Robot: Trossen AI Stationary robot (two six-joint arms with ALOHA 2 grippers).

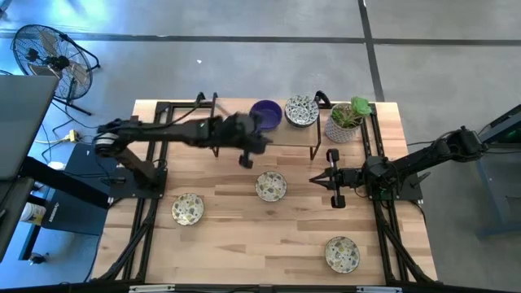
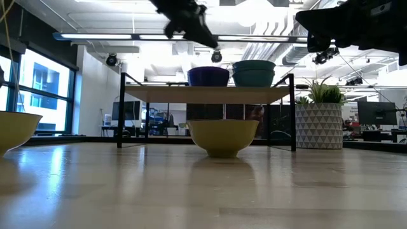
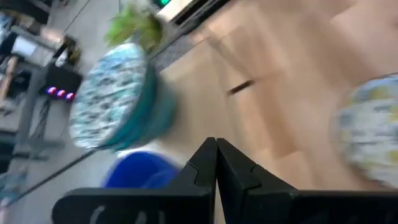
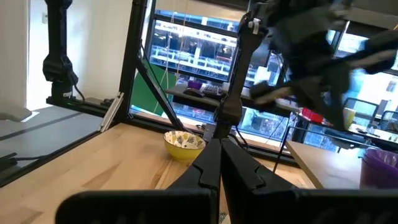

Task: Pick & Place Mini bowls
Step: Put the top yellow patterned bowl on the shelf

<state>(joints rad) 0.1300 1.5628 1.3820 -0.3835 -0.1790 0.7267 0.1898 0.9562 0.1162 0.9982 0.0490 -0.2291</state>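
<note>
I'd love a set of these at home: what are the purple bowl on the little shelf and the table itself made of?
The purple bowl looks like glazed ceramic or glossy plastic: solid colour with a sheen, and the look alone doesn't settle which. The table looks like light wood, butcher-block style: pale planks with visible seams and grain, and a smooth finish that reflects light in the low view.

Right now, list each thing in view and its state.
Left gripper: shut, empty, by the shelf.
Right gripper: shut, empty.
Purple bowl: on the shelf.
Patterned bowl: on the shelf.
Three patterned bowls: upright on table.
</note>
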